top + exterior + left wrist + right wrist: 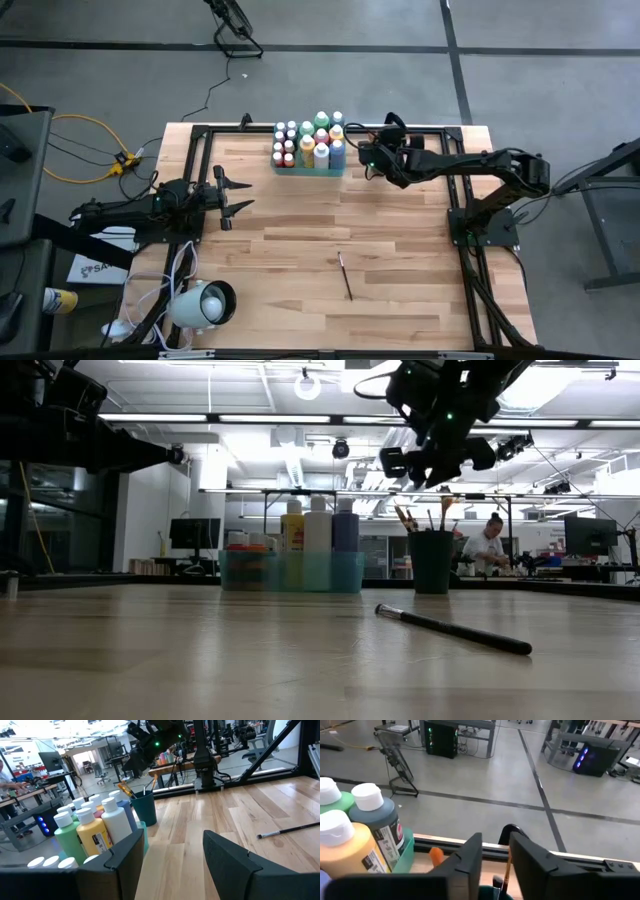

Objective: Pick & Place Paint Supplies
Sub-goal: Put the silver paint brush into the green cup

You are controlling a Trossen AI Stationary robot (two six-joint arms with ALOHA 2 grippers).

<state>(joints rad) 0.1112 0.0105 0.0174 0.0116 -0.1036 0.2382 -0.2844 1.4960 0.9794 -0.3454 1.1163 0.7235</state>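
Observation:
Paint bottles [308,140] with white caps stand upright in the translucent green tray [308,171] at the table's far edge; they also show in the low view [318,525] and in both wrist views [95,827] [355,830]. Right of the tray, a dark round cup [431,565] holds several brushes upright. My right gripper [430,470] hangs above that cup, its fingers [496,845] a narrow gap apart, with a brush handle [508,870] showing below them. One dark-handled paintbrush [345,275] lies flat on the table's near middle. My left gripper [238,195] waits open at the table's left.
A black frame [200,140] runs along the table's edges. A white rounded object [205,303] sits at the near left corner. Bare wood lies between the tray and the loose brush [455,630]. A person [488,545] sits far off in the room behind.

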